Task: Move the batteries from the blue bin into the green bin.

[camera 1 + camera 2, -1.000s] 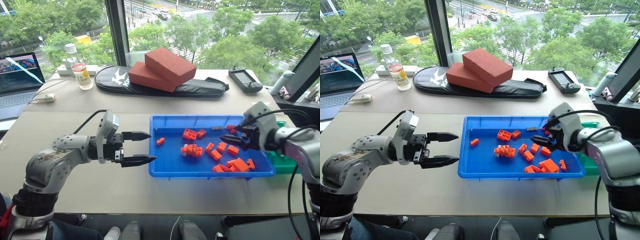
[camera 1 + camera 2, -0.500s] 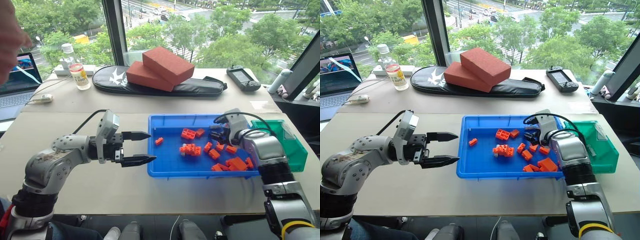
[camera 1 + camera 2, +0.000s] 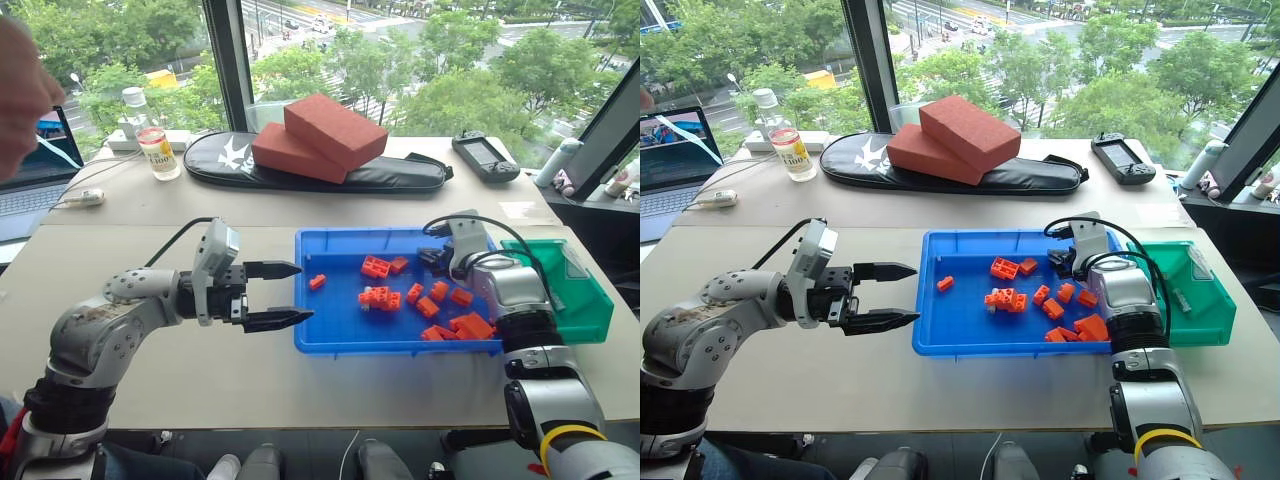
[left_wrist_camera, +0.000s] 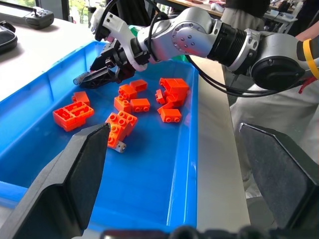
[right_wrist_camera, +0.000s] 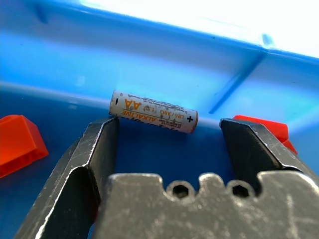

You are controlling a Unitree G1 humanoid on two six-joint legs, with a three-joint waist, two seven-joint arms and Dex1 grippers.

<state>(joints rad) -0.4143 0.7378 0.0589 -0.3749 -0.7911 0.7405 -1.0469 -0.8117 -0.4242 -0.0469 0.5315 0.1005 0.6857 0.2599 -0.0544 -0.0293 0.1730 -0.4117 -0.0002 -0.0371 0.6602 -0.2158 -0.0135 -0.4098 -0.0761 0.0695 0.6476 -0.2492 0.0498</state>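
Note:
A white-labelled AA battery (image 5: 153,111) lies on the floor of the blue bin (image 3: 400,348) near its far wall. My right gripper (image 3: 432,258) hangs low over that spot, open, fingers either side of the battery and just short of it; the same gripper (image 4: 94,77) and battery (image 4: 79,79) appear in the left wrist view. A second battery (image 4: 121,146) lies against a clump of orange bricks (image 3: 378,298). The green bin (image 3: 585,300) stands against the blue bin's right end. My left gripper (image 3: 300,292) hovers open and empty, left of the blue bin.
Loose orange bricks (image 3: 465,325) are scattered over the blue bin's right half. At the back of the table are two red blocks (image 3: 320,135) on a black bag, a bottle (image 3: 160,150), a laptop, and a controller (image 3: 485,155). A person's hand (image 3: 20,90) is at upper left.
My right arm swung in from the right, and its gripper went forward and down to the far side of the blue bin. A person's hand came in at upper left. The left arm kept still.

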